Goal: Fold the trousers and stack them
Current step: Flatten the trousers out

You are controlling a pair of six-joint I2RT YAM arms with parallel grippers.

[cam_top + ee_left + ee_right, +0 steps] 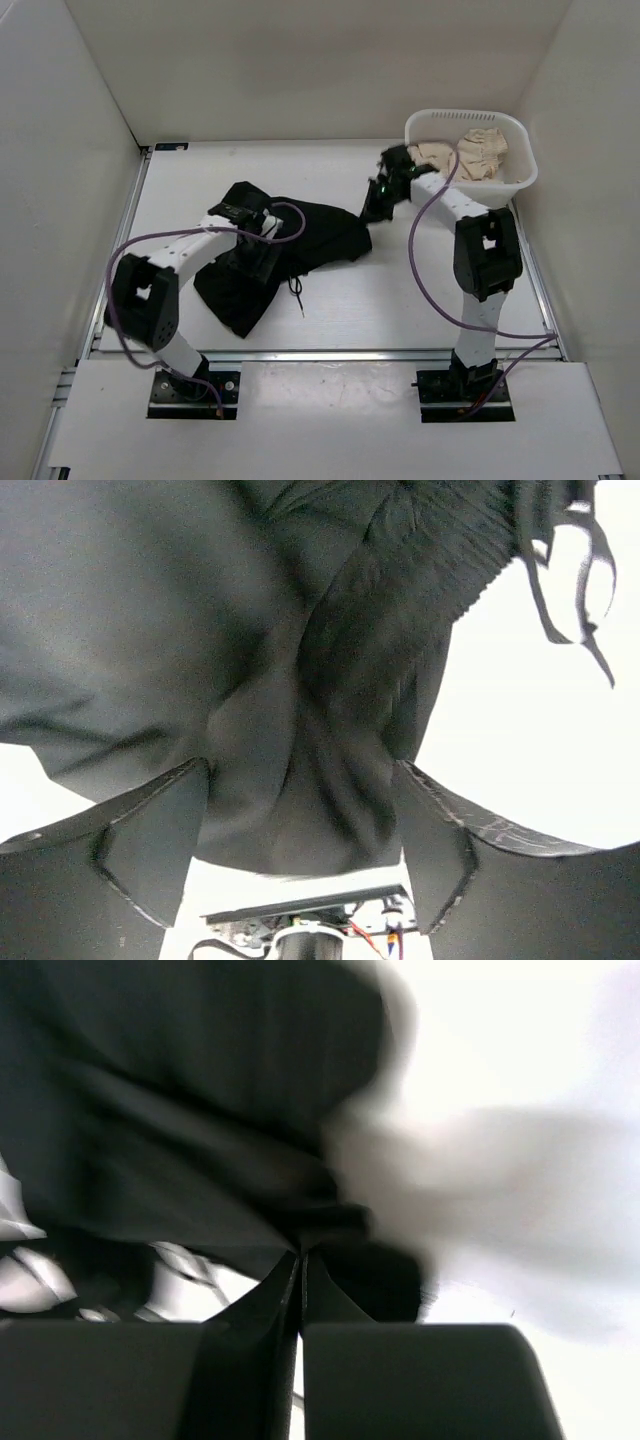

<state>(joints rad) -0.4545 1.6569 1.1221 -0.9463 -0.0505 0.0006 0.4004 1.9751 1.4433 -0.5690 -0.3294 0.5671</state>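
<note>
The black trousers (320, 232) lie crumpled in a heap in the middle of the table. A drawstring (297, 290) trails from their near edge. My left gripper (255, 255) is down on the left part of the heap. In the left wrist view its jaws stand wide apart (300, 780), with a bunch of trouser fabric (290, 680) between them. My right gripper (375, 210) is at the right edge of the trousers. In the blurred right wrist view its fingers are pressed together (301, 1255), with black fabric (200, 1110) at their tips.
A white basket (520, 175) with beige cloth garments (470, 152) stands at the back right, just behind my right arm. White walls enclose the table on the left, back and right. A metal rail runs along the near edge (330, 353).
</note>
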